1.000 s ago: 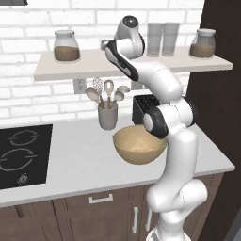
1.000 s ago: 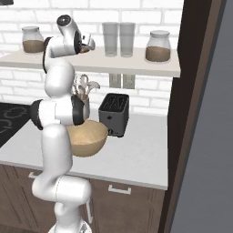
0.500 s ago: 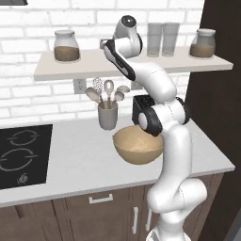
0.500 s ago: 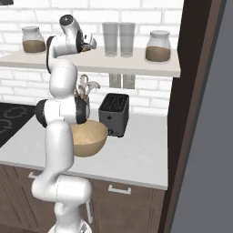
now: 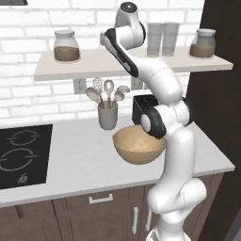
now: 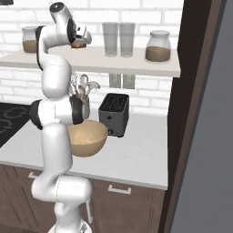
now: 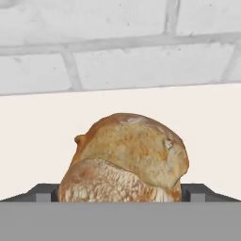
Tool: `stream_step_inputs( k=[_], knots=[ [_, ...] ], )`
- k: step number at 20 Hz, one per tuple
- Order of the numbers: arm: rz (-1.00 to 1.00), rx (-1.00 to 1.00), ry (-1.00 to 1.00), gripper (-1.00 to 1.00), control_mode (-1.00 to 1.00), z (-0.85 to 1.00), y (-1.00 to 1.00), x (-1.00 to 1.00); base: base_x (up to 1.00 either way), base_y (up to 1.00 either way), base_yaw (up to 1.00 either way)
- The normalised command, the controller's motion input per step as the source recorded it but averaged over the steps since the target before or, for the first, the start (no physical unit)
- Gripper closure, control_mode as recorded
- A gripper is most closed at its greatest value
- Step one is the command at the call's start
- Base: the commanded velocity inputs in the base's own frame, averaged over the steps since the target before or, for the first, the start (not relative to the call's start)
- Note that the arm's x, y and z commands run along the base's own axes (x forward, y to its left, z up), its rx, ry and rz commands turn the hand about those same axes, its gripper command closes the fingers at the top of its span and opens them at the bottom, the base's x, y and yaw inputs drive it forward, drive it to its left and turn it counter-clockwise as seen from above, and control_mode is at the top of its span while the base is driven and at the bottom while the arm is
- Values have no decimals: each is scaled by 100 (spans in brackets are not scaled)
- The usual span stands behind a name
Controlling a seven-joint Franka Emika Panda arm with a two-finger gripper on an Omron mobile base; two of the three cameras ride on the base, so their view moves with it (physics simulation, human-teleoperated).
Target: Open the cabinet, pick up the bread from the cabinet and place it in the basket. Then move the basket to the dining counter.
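Note:
The bread (image 7: pixel 127 155), a golden-brown roll, sits between my two fingertips (image 7: pixel 47 193) in the hand view, both tips pressing its sides. In the right base view the bread (image 6: pixel 80 44) is a small brown lump held by my gripper (image 6: pixel 82 41) just above the open wall shelf (image 6: pixel 113 63). From the left base view my gripper (image 5: pixel 105 39) is raised high at the shelf, facing the brick wall. The basket (image 5: pixel 139 147), a tan bowl with a speckled inside, rests on the worktop beside my arm, also seen as the basket (image 6: pixel 87 139). The dining counter is out of view.
Brown-filled glass jars (image 5: pixel 66 46) (image 6: pixel 158 46) and two tall glasses (image 5: pixel 162 38) stand on the shelf. A grey utensil cup (image 5: pixel 108 115), a black toaster (image 6: pixel 113 113) and a black cooktop (image 5: pixel 21 155) are on the worktop. A tall dark cabinet (image 6: pixel 191 113) is at the right.
My hand has risen a little above the shelf with the bread in it. The basket has stayed put.

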Motion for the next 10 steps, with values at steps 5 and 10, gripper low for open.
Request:
stream_step_inputs(
  k=[5, 10],
  knots=[
    [2, -4, -10, 100, -100, -42, 0, -100, 0, 0, 0],
    [3, -1, -12, 100, -100, -28, -3, -100, 0, 0, 0]
  ],
)
